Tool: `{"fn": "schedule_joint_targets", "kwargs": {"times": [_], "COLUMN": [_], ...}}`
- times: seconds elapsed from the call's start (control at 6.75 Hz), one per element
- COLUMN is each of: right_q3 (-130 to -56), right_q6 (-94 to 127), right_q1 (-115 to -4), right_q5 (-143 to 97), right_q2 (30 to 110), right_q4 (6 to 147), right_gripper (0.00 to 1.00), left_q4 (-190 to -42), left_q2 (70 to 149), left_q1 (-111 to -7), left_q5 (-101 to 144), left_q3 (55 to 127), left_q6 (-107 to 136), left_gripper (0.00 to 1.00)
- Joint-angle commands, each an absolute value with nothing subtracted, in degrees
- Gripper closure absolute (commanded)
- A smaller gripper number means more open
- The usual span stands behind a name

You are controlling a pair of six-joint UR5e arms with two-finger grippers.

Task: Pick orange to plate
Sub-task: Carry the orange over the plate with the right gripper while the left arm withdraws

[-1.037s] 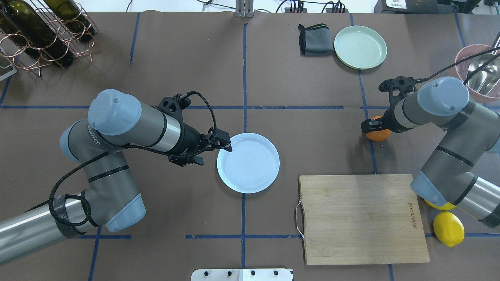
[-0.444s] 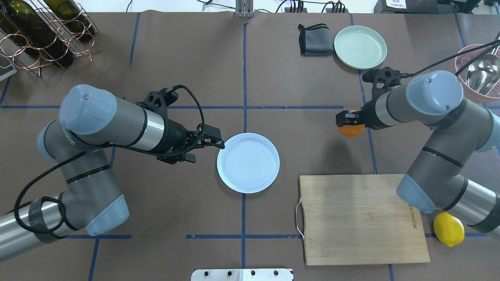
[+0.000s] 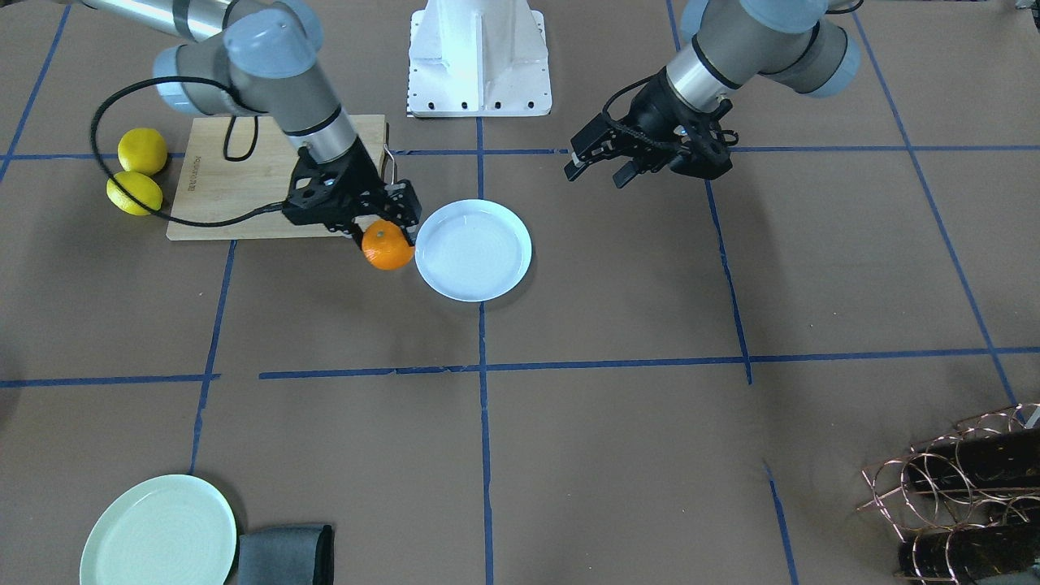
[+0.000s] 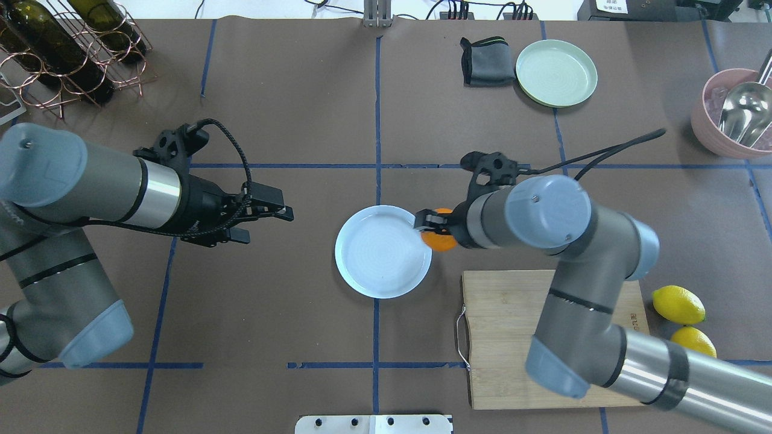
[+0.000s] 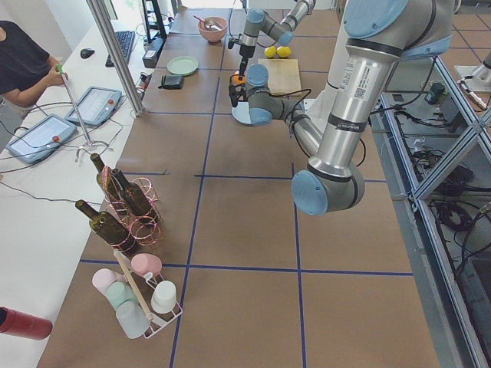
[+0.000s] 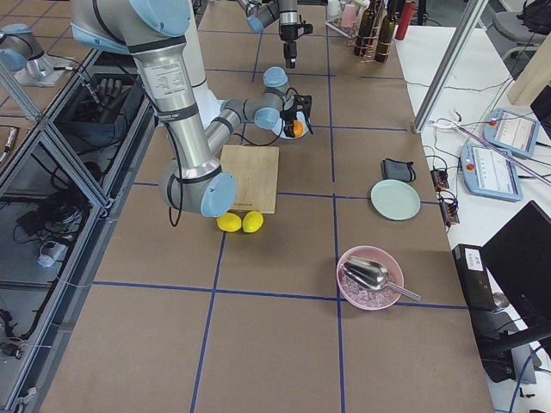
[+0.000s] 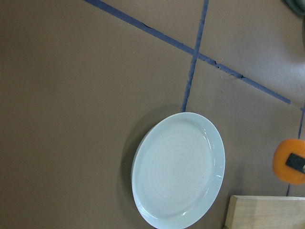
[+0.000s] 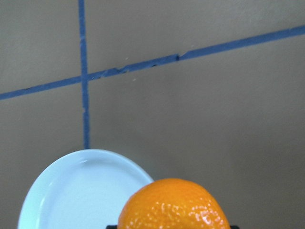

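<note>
Across the desk [image 4: 301, 90] I'm bringing the orange [image 4: 440, 242], clamped in right jaws, to the plate's [image 4: 377, 256] rim; left jaws, apart, are clearing away.

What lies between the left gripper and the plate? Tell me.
Nothing: in the overhead view, only bare brown table separates the open left gripper from the plate.
</note>
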State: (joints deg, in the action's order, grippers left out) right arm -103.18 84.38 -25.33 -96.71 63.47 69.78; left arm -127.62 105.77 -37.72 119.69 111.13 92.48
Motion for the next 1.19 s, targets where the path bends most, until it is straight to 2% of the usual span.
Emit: {"fn": "schedule_joint_targets", "kwargs": {"times": [0.0, 1.04], "right_q3": [-99.0, -91.9], "right_q6": [87.8, 87.5], "right_q1": [-20.3, -20.0], "right_q5": [-91.5, -88.2], "right_q2": [56.4, 53.5], "right_q4": [74.0, 73.8], "right_gripper": [1.00, 0.99], "left_q4": [-127.6, -127.6], "left_q2": [103.1, 103.7], "left_q1": [-40.0, -39.6], "left_q5": [121.5, 121.1], "left_q3": [112.3, 111.4], "left_q6": [90.6, 90.6], "left_gripper": [0.00, 0.00]}}
